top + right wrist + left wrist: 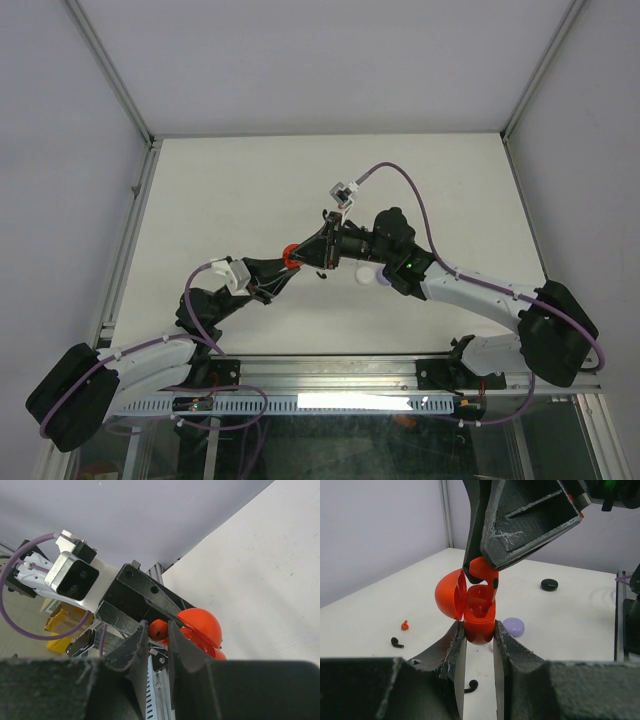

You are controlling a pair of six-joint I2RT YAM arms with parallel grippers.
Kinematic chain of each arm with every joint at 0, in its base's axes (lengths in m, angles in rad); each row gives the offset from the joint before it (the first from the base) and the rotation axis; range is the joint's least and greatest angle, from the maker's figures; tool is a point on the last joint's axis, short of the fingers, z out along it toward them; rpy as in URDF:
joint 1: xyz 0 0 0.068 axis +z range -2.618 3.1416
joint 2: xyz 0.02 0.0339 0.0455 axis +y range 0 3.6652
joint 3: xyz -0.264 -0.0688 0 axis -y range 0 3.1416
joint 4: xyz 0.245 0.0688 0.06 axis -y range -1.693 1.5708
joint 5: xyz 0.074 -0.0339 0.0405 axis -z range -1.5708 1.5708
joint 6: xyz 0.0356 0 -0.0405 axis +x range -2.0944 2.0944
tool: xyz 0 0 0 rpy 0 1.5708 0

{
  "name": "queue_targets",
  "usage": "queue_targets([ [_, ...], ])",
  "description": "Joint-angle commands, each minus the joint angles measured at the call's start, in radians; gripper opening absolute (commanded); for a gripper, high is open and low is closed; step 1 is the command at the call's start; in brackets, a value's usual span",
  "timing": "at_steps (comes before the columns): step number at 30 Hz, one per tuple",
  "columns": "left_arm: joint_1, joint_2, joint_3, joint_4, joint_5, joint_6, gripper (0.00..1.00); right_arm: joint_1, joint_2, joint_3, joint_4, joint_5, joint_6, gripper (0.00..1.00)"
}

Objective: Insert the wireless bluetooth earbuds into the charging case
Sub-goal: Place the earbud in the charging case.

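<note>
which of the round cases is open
The red case, clamped in the left gripper, lid hinged open; the lilac case and black case lie shut.

Glossy red plastic case (480, 616) (matt table (570, 630))

Lighting's soft and even from overhead, so the table (250, 180) is bright white with barely a shadow below the left gripper (478, 630). Right up at each wrist lens the gripper bodies go dark and fuzzy. The red case (479, 614) in its tips and the red earbud (158, 629) in the right gripper (157, 626) look sharp.
</note>
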Motion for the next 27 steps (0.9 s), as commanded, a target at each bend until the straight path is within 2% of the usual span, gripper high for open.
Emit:
queue_targets([
  [1,-0.006,-0.006,-0.019,0.050,0.030,0.020,0.00,0.004,-0.043,0.004,0.074,0.030,-0.001,0.10],
  [27,-0.005,-0.030,-0.034,0.063,-0.012,0.013,0.00,0.005,-0.037,-0.009,-0.020,0.037,-0.001,0.10],
])
